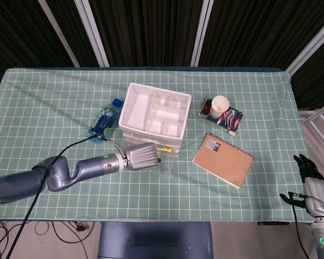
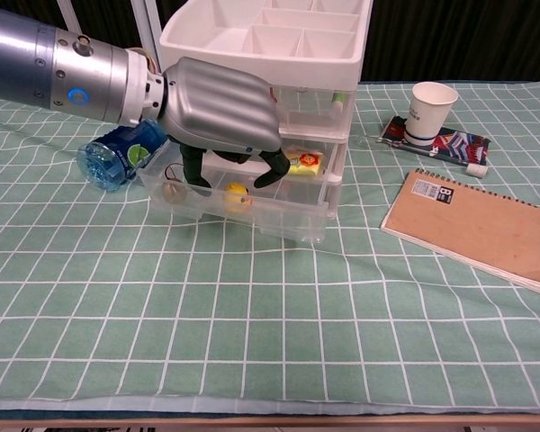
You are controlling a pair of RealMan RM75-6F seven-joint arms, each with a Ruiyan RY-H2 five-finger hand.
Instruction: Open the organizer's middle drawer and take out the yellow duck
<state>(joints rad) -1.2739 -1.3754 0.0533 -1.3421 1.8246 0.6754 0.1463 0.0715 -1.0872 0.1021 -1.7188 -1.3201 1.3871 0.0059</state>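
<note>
The white organizer stands mid-table with its clear middle drawer pulled out toward me. The yellow duck lies in that drawer near the front wall. My left hand hangs over the open drawer with its dark fingers reaching down on either side of the duck, without clearly touching it. The head view hides the duck under this hand. My right hand stays off the table's right edge, holding nothing.
A yellow packet and a small round item on a wire share the drawer. A blue bottle lies left of the organizer. To the right are a paper cup and a brown notebook.
</note>
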